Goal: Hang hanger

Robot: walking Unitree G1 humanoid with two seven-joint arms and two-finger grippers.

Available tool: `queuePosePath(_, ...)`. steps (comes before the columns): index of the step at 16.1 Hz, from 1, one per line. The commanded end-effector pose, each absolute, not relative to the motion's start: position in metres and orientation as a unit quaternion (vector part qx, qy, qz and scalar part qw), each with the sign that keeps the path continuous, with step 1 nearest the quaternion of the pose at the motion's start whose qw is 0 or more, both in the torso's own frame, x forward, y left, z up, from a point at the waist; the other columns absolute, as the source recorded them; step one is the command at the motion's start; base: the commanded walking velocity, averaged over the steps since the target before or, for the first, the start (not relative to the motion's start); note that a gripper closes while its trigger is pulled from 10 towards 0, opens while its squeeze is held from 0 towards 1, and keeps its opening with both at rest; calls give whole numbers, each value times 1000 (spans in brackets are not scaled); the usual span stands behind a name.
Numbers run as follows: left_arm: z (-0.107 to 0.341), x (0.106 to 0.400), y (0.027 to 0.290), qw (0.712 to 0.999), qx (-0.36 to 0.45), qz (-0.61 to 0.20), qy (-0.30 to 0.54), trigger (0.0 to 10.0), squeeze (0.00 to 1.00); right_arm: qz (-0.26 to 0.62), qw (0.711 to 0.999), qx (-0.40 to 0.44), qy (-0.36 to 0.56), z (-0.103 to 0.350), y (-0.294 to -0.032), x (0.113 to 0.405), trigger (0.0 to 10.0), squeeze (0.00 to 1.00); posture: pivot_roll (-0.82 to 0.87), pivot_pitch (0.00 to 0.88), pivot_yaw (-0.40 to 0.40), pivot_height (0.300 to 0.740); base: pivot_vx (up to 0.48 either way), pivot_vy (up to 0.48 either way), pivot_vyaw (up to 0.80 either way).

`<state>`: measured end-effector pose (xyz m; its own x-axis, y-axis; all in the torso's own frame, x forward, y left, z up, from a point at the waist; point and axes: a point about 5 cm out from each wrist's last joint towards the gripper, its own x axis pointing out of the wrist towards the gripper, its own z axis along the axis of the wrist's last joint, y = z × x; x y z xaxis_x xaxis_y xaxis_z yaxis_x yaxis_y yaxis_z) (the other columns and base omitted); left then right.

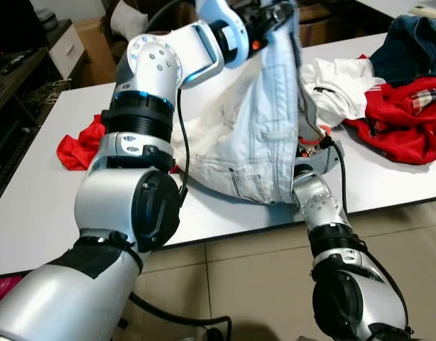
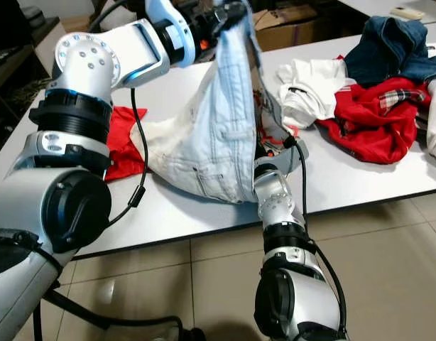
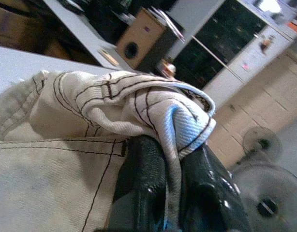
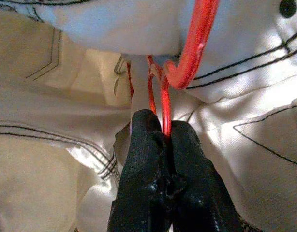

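Raising pinched jeans (image 1: 264,135), left end effector (image 3: 173,159); right end effector (image 4: 164,133) clamps red hanger (image 4: 197,43).

Red hanger (image 4: 164,99) sits inside pale denim jeans (image 1: 264,121) partly lifted above table.

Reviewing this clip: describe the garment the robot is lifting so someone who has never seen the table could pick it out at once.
On the white table, look at the middle near the front edge, between the red cloth on the robot's left and the white shirt on its right. The pale denim garment is pulled up in a peak by the left gripper. It alone is partly off the table, pale blue with dark stitching.
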<state>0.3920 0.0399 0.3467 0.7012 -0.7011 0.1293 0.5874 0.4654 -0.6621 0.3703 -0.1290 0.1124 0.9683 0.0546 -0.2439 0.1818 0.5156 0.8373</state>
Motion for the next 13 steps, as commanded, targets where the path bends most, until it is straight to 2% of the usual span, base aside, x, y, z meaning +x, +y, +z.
queuePosePath(1,379,400,64,875,-362,-323,5,0,0,-40,859,477,183,91,-127,357,10000,0,-151,0,203,740,0,0,0)
queuePosePath(5,387,411,91,908,-326,-259,-46,0,0,42,871,453,186,109,-133,339,10000,0,-164,0,211,740,0,0,0)
queuePosePath(7,372,419,108,943,-248,-214,-58,0,0,91,884,430,159,137,-145,327,10000,0,-172,0,217,740,0,0,0)
queuePosePath(8,345,425,119,964,-197,-174,-37,0,0,132,882,434,131,162,-149,316,10000,0,-178,0,218,740,0,0,0)
queuePosePath(10,328,428,126,973,-173,-152,-21,0,0,155,876,441,114,176,-150,310,10000,0,-178,0,218,740,0,0,0)
queuePosePath(11,283,429,135,985,-120,-123,28,0,0,210,849,479,80,204,-146,295,10000,0,-189,0,219,740,0,0,0)
queuePosePath(13,242,426,139,988,-61,-118,76,0,0,251,836,484,66,222,-138,282,10000,0,-192,0,220,740,0,0,0)
